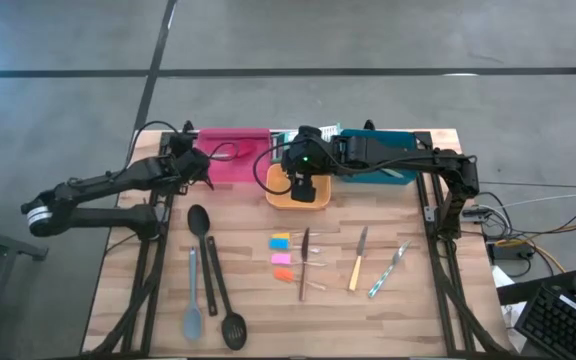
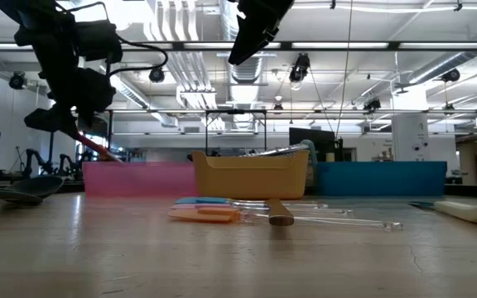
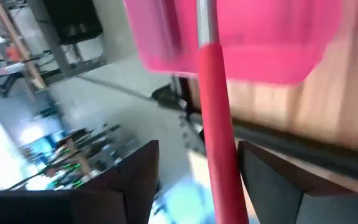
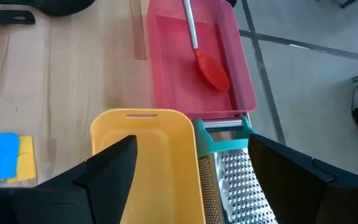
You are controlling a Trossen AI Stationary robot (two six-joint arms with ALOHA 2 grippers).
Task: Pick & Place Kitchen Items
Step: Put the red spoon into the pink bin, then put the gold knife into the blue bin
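A red-handled spoon [image 4: 211, 70] lies with its red head in the pink tray [image 1: 236, 168]. Its silver shaft and red handle [image 3: 219, 155] slant up out of the tray toward the table's left. My left gripper [image 3: 197, 144] is open at the tray's left end [image 1: 198, 165], one finger on each side of that handle. My right gripper [image 4: 191, 142] hangs open above the orange tray [image 4: 145, 155], holding nothing. Black and grey-blue spoons [image 1: 200, 222], small coloured pieces [image 1: 281, 256] and knives [image 1: 357, 262] lie on the table's near half. My left gripper's open fingers stand on either side of the spoon's red handle [image 3: 224, 180], which runs along them. The handle passes close by one finger [image 3: 260, 171]; whether it touches, I cannot tell. The spoon's head rests in the pink tray.
A teal tray [image 1: 383, 165] stands right of the orange one. A silver ribbed grater [image 4: 235, 180] in a teal frame lies beside the orange tray. The three trays line the table's far edge, and the wooden strip between trays and utensils is bare.
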